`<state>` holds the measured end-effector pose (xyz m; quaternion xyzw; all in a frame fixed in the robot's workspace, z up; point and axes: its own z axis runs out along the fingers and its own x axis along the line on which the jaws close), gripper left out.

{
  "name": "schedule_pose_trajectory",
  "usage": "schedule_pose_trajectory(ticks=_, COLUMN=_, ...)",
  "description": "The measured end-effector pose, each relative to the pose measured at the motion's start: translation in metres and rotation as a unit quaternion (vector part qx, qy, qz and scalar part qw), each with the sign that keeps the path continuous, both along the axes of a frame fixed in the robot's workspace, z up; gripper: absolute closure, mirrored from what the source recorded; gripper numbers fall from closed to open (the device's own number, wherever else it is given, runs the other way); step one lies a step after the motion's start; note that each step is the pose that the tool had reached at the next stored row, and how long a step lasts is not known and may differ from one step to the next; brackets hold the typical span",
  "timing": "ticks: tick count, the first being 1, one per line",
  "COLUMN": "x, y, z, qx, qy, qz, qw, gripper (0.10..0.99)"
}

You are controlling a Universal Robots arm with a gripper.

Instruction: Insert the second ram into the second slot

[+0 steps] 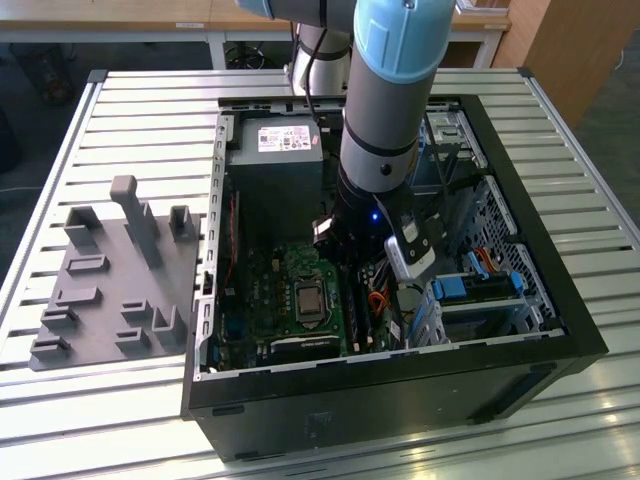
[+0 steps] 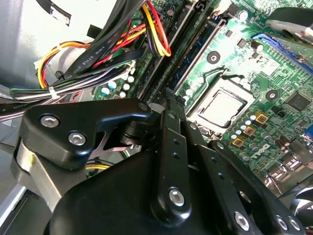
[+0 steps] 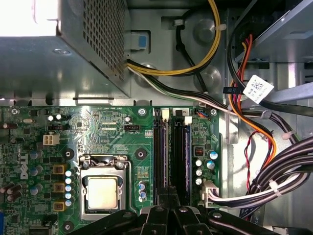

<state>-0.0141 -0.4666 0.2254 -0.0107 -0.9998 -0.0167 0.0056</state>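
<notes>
Claw (image 3: 168,198), fingers drawn narrow, low over the memory slots (image 3: 166,152).
Left to right in the first wrist view: processor socket (image 3: 102,191), slots, cable bundle (image 3: 274,171). A blue edge-on strip, probably the second ram (image 3: 187,156), stands among the slots. It looks light, stiff and fragile, best held by its long edges.

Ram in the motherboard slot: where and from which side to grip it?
Top long edge, mid-length, jaws across its flat faces, coming straight down. The ram stands on edge in its slot, closely flanked by neighbours, so only that edge looks free.
</notes>
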Motion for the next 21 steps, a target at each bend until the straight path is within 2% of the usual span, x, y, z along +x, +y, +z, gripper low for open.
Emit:
schedule_pose_trajectory(ticks=13, x=0.0000, y=-0.0001, z=-0.0098, qx=-0.0018, qy=0.0002, qz=0.000, qw=1.0000, gripper=0.984)
schedule_pose_trajectory(ticks=17, x=0.0000, y=0.0001, z=-0.0088, qx=-0.0012, qy=-0.0002, qz=0.000, qw=1.0000, gripper=0.984)
schedule_pose_trajectory(ticks=21, x=0.0000, y=0.0002, z=-0.0020, qx=-0.0015, qy=0.0000, qz=0.000, qw=1.0000, gripper=0.984)
